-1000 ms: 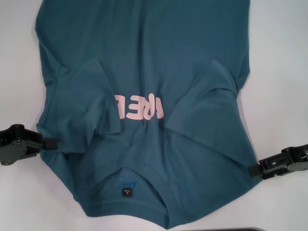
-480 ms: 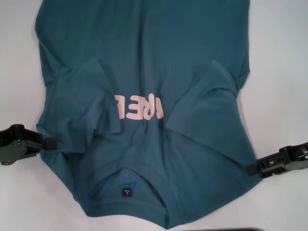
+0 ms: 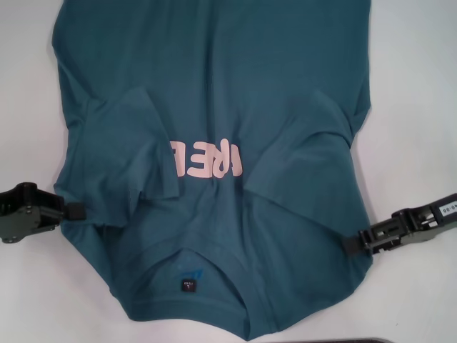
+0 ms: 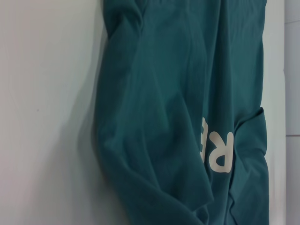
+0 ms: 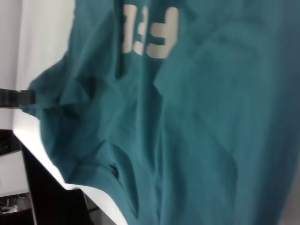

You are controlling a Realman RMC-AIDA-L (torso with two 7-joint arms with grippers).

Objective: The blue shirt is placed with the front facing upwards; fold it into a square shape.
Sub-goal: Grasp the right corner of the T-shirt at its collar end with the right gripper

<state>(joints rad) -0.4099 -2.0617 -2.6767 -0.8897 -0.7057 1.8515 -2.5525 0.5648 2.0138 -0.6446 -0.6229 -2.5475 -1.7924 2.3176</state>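
We see the blue shirt (image 3: 214, 128) spread on the white table (image 3: 421, 93) between our grippers, sleeves already folded inward (body folds remain). Left gripper (image 3: 71, 211) touches its edge, right gripper (image 3: 355, 241) meets the opposite shoulder; the left is clenched; whether the right is, we cannot tell.

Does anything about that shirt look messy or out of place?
A little. The blue shirt isn't lying flat: both sleeves are folded inward across the chest, covering part of the pink lettering, with creases around them. The collar end reaches the table's near edge. The left gripper and right gripper sit at its sides.
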